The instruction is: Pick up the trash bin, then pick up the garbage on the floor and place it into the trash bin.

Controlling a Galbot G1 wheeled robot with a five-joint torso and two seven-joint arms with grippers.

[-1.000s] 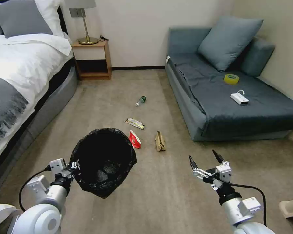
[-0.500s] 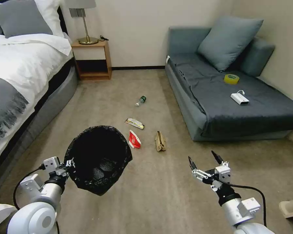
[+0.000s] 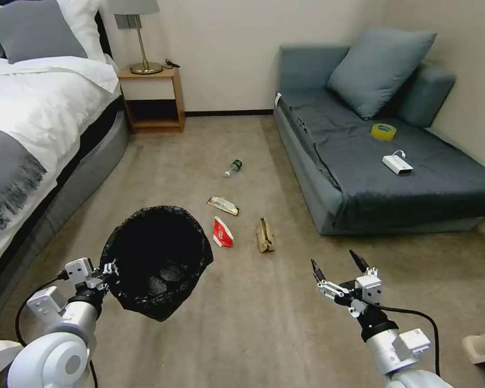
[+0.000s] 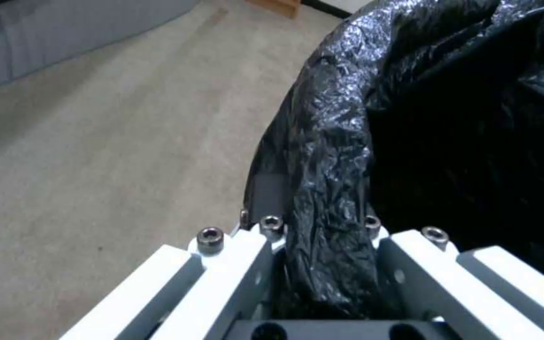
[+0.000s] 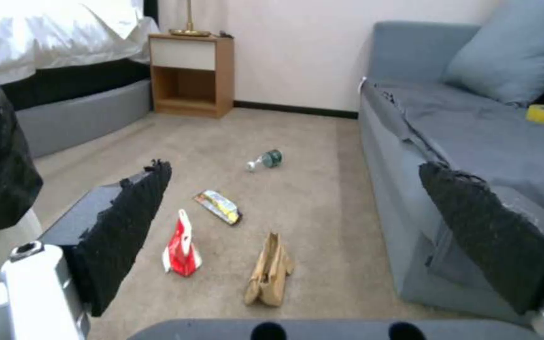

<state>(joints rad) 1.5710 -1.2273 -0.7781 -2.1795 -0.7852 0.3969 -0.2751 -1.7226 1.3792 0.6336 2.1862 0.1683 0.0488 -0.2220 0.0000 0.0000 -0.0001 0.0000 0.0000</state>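
Nearest you, at about 7 o'clock in the head view, your left gripper (image 3: pixel 109 269) is clamped on the left rim of the bin (image 3: pixel 155 258), pinching the black bag between its fingers (image 4: pixel 247 264); the bin hangs off the floor, tipped so its mouth faces up toward the head camera. At about 5 o'clock your right gripper (image 3: pixel 338 268) hovers above the carpet (image 3: pixel 253 323) with its fingers spread wide and nothing between them. Past the bin's far edge, near the middle of the view, the red packet (image 3: pixel 222 232) lies on the carpet just beside the bin, at the bin's 2 o'clock. The brown paper bag (image 3: pixel 264 235) lies near the packet, at its 3 o'clock, apart from it. Farther on, at the packet's 12 o'clock, the gold wrapper (image 3: pixel 223 205) lies flat. Farther still, along the same 12 o'clock line, the bottle (image 3: pixel 233 167) lies on its side, well apart from the other three. From the right wrist view all four pieces sit on the floor between the spread fingertips (image 5: pixel 127 226). At 3 o'clock stands the sofa (image 3: pixel 415 183), with a yellow tape roll (image 3: pixel 383 131) and a white charger (image 3: pixel 397 164) on its seat. At 9 o'clock is the bed (image 3: pixel 32 118), and beyond it, toward 11 o'clock against the far wall, the nightstand (image 3: pixel 152 99) with a lamp (image 3: pixel 140 37) on top.
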